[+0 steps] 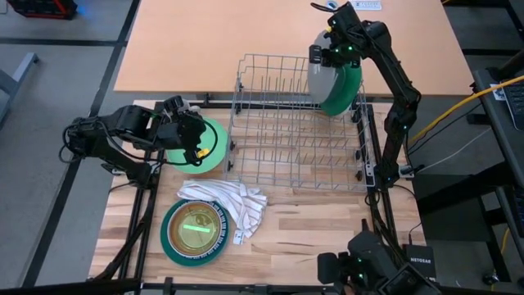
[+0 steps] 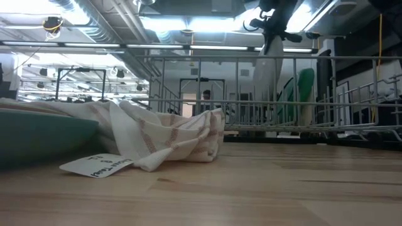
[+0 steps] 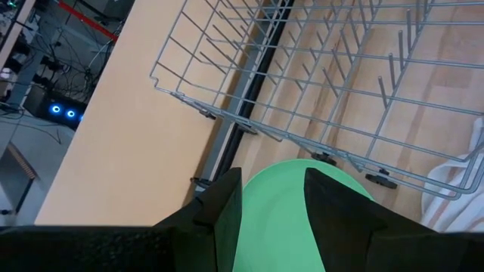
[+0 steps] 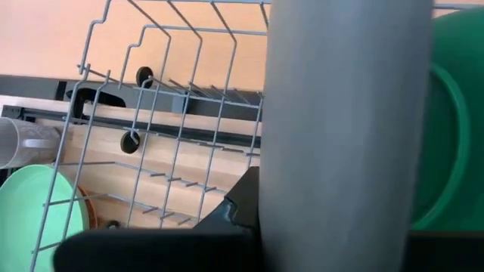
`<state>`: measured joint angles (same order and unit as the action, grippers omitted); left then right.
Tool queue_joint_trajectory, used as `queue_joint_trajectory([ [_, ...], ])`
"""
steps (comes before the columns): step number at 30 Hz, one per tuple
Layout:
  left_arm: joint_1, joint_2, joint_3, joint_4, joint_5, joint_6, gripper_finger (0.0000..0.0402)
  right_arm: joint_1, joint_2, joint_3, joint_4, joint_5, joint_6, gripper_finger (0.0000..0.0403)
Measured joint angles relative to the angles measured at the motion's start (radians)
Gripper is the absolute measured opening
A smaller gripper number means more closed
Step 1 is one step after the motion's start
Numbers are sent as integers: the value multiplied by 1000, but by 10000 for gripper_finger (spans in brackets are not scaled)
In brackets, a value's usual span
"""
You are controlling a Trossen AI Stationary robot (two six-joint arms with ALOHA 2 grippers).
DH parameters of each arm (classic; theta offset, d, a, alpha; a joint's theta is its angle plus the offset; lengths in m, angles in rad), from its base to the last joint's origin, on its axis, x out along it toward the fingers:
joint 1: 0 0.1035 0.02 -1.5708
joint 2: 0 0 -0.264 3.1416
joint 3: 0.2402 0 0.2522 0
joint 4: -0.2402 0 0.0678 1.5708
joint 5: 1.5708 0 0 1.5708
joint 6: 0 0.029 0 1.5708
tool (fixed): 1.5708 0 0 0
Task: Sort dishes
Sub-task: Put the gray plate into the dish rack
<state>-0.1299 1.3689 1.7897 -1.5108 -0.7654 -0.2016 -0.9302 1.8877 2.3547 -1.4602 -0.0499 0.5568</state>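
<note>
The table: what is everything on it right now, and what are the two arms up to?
Wire rack: one, grey, mid-table.
Grey plate: one, on edge at the rack's far right corner, gripped by the right gripper.
Dark green plate: one, upright in the rack beside the grey plate.
Light green plate: one, flat on the table left of the rack.
Teal plate: one, near left, with a yellow-green dish lying in it.
Striped cloth: one, white, crumpled beside the teal plate.
Left gripper: jaws open, over the light green plate.
Right gripper: jaws shut on the grey plate.
</note>
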Motion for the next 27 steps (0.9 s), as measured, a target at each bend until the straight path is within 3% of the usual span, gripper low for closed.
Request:
queue_joint_trajectory([
  [12,0,0,0,0,0,0,134,6,0,-16,-8,36,-1,19],
  [27,0,0,0,0,0,0,134,9,2,-245,45,16,-11,19],
])
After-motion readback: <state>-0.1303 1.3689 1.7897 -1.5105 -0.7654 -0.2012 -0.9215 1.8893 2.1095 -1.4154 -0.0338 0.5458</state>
